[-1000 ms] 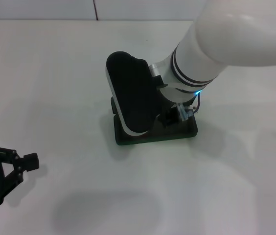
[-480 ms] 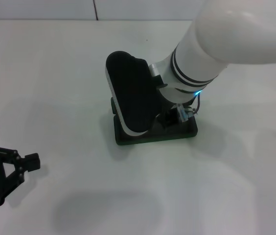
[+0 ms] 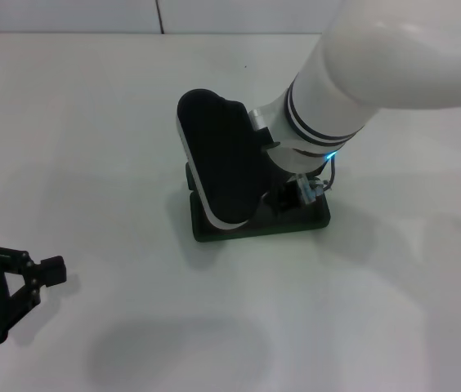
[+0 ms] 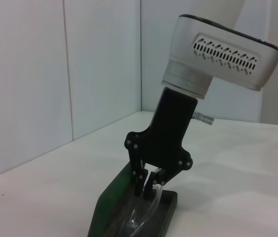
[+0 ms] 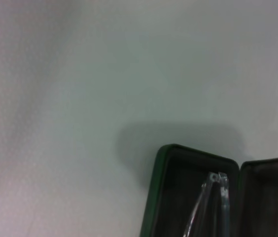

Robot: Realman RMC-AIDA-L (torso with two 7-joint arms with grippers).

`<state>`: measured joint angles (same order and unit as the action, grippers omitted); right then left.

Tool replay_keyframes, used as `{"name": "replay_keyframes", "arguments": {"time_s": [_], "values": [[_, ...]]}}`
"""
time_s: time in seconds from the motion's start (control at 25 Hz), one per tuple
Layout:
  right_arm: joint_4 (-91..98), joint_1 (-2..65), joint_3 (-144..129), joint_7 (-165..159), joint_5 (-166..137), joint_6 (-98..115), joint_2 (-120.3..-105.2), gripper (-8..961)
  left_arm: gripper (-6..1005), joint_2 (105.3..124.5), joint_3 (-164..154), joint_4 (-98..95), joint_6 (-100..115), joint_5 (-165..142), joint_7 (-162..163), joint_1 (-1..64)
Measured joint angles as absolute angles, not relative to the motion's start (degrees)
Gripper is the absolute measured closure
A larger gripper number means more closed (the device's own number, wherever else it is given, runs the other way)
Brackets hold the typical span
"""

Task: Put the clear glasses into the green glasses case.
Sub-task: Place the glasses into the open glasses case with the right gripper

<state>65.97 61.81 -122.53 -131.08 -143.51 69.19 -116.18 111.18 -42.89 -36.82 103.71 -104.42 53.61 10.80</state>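
The green glasses case (image 4: 134, 217) is sat open on the white table (image 3: 91, 122), with the clear glasses (image 4: 151, 197) lying inside it. They're pinched by the right gripper (image 4: 149, 185) from above. The left gripper (image 3: 34, 273) is nearly closed.

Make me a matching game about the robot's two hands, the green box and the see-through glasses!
Things:
1. dark green hinged glasses case
2. transparent plastic glasses
3. black right hand
4. black left hand

Clues:
A. parked by the table's near left edge, fingers nearly closed
B. lying open on the white table
C. lowered over the case, pinching something clear
D. gripped at the top, lower part reaching into the case

Pairs: 1-B, 2-D, 3-C, 4-A
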Motion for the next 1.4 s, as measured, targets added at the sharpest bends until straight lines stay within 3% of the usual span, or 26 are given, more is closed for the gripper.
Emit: {"name": "replay_keyframes", "arguments": {"time_s": [1.4], "values": [[70.21,61.20,-123.34,-132.99,-143.20,72.55,-116.19,822,949,111.16,-42.89,-36.74,103.58,-104.50,53.63,10.67]]}}
